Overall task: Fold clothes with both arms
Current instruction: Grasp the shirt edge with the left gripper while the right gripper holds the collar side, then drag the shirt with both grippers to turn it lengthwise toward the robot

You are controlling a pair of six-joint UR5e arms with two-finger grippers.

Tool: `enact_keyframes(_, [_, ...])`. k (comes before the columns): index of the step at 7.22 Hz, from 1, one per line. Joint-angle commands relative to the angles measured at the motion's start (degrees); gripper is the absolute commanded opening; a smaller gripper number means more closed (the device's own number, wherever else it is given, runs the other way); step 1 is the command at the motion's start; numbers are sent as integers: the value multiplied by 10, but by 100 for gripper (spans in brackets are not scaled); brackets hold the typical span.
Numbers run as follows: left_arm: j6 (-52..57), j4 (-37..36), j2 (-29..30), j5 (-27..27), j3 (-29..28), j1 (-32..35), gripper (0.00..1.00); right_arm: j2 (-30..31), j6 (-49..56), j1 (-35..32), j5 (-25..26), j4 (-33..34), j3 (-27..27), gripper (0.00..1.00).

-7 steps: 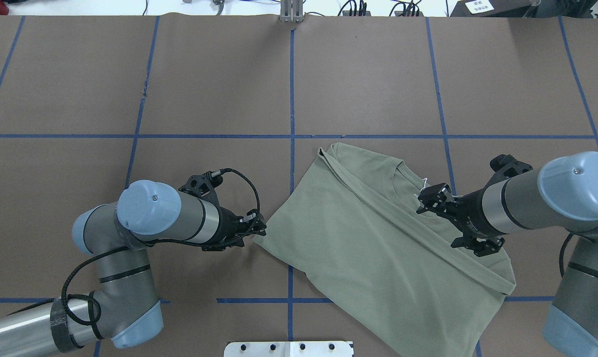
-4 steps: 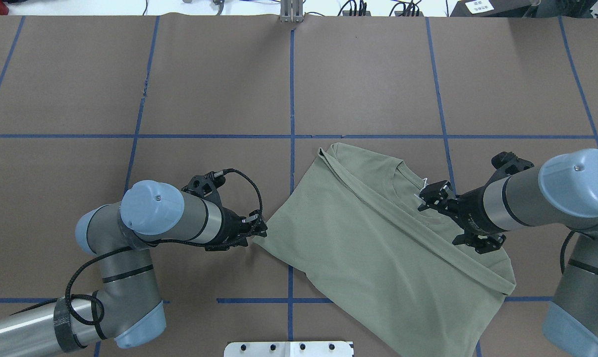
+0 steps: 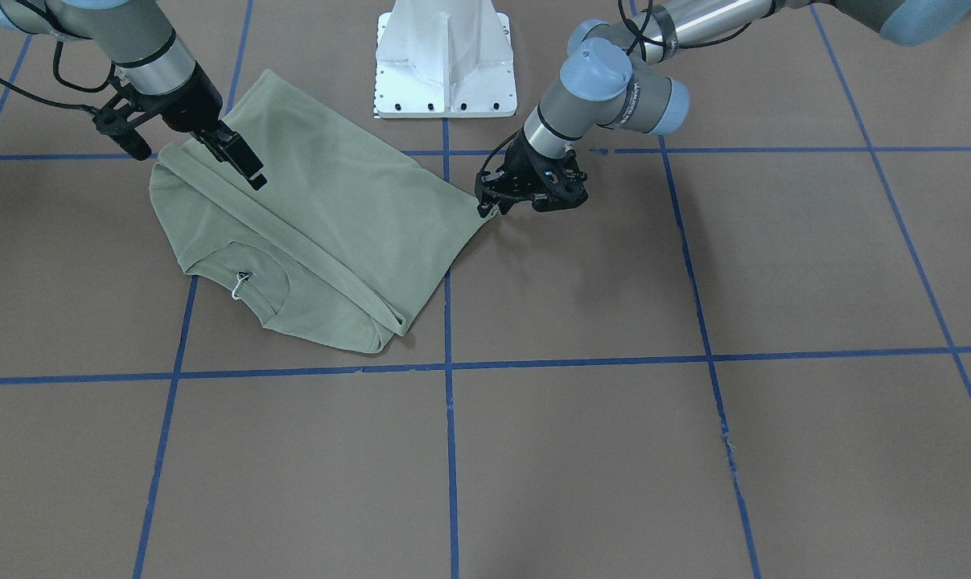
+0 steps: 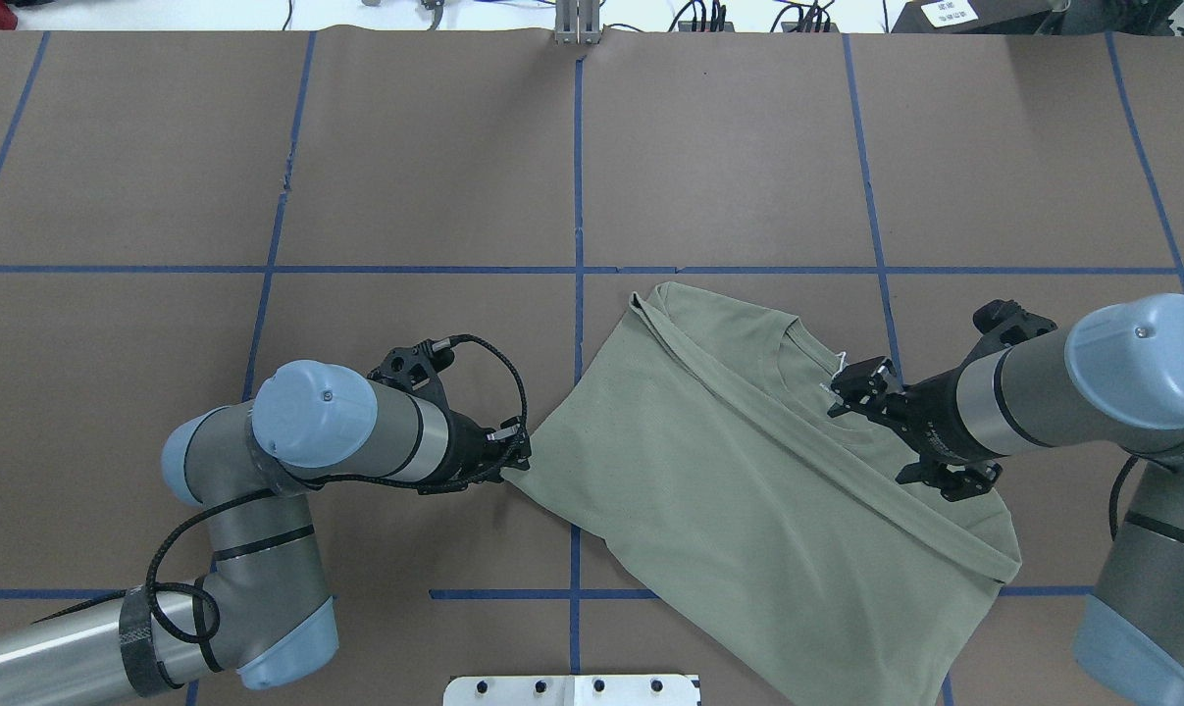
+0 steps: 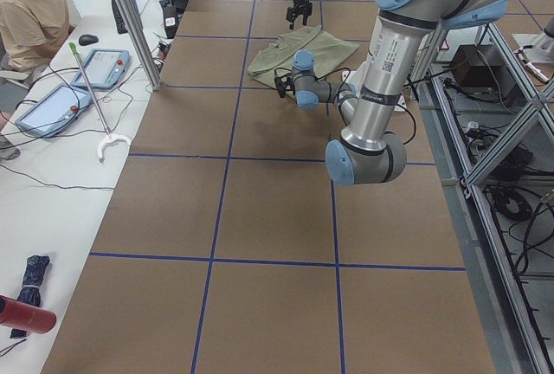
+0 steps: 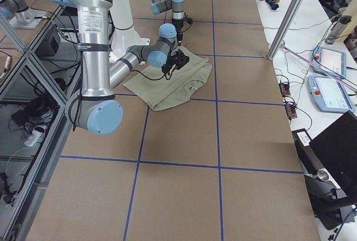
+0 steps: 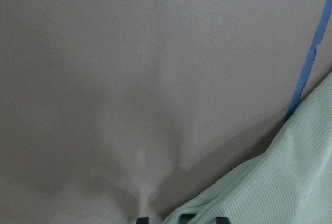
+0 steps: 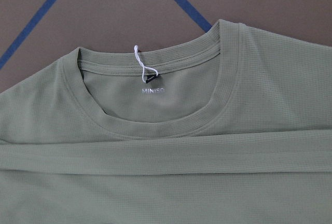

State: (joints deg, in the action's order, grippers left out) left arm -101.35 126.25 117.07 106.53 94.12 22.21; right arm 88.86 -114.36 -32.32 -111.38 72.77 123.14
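Observation:
The sage-green shirt (image 4: 748, 471) lies folded on the brown table, its round collar (image 8: 155, 128) and white string tag (image 8: 142, 63) facing up. My left gripper (image 4: 518, 458) is low at the shirt's left corner (image 3: 473, 211). In the left wrist view its fingertips (image 7: 142, 219) stand a little apart, with the hem (image 7: 280, 182) between them, so it is open. My right gripper (image 3: 248, 170) hovers above the shirt beside the collar. It looks open and holds nothing, and its fingers do not show in the right wrist view.
The white base pedestal (image 3: 445, 64) stands at the table's near edge by the shirt. Blue tape lines (image 4: 577, 196) grid the brown surface. In the exterior left view, a person (image 5: 30, 10), tablets (image 5: 104, 67) and a metal post (image 5: 130, 19) are beside the table.
My left gripper is still at the shirt's left corner. The right gripper is still beside the collar. The shirt has not moved.

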Motion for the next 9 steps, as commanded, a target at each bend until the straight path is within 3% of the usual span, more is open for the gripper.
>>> enact_keyframes(1, [1, 0, 2, -4, -3, -1, 0, 0, 0, 1, -1, 0, 2, 100])
enact_keyframes(6, [150, -36, -4, -3, -12, 83, 0, -3, 0, 2, -1, 0, 0, 100])
enact_keyframes(9, [266, -15, 17, 0, -90, 173, 0, -3, -1, 1, 10, 0, 0, 100])
